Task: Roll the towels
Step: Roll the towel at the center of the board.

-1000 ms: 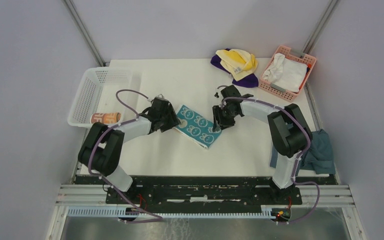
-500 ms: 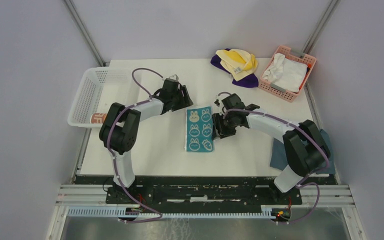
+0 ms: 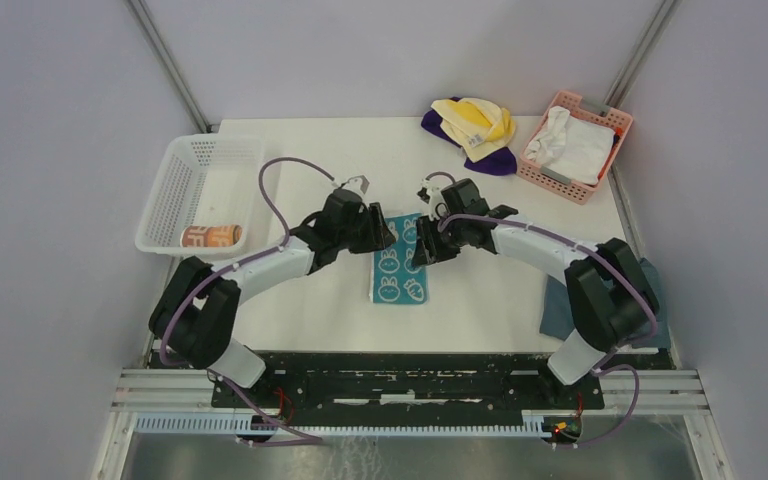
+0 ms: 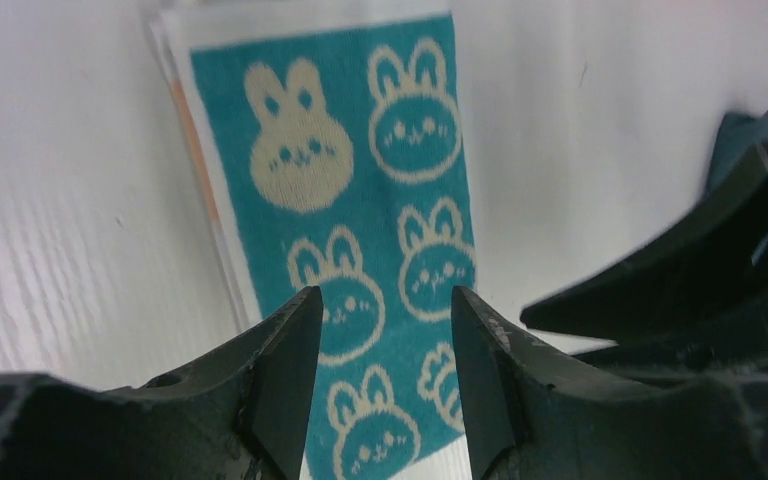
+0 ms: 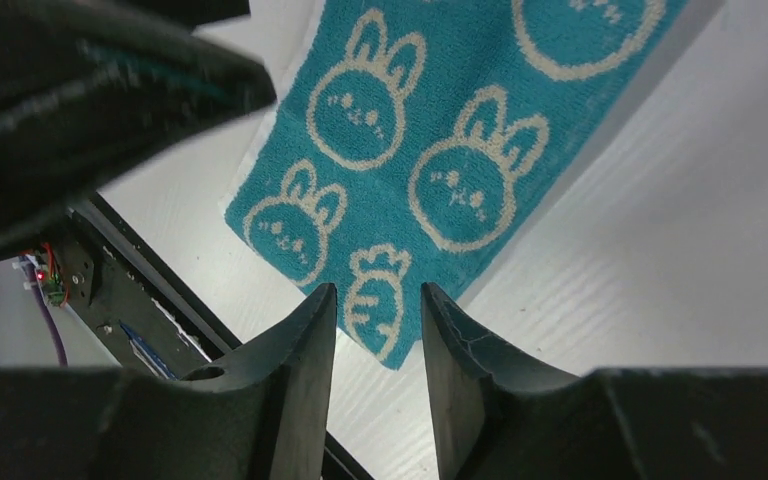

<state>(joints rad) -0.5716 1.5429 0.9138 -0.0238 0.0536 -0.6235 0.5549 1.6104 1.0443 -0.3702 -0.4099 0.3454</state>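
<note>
A teal towel with white rabbit faces (image 3: 398,275) lies flat on the white table, long side running away from the arms. My left gripper (image 3: 384,236) hangs over its far left corner, and in the left wrist view the gripper (image 4: 385,335) is open above the towel (image 4: 360,170), nothing between the fingers. My right gripper (image 3: 421,248) hovers over the towel's far right edge, open as well (image 5: 378,320), with the towel (image 5: 430,130) below it. A pale yellow towel (image 3: 475,120) lies crumpled on a purple towel (image 3: 498,161) at the back. A rolled peach-orange towel (image 3: 210,236) rests in the white basket (image 3: 160,215).
A pink basket (image 3: 590,104) holding a white cloth (image 3: 572,145) stands at the back right corner. A dull blue-grey cloth (image 3: 640,300) hangs over the table's right edge beside the right arm. The two wrists are close together above the towel.
The teal towel turned from diagonal to straight. My left gripper swung out to the back, then came in over the towel's far left corner. My right gripper shifted to its far right edge.
</note>
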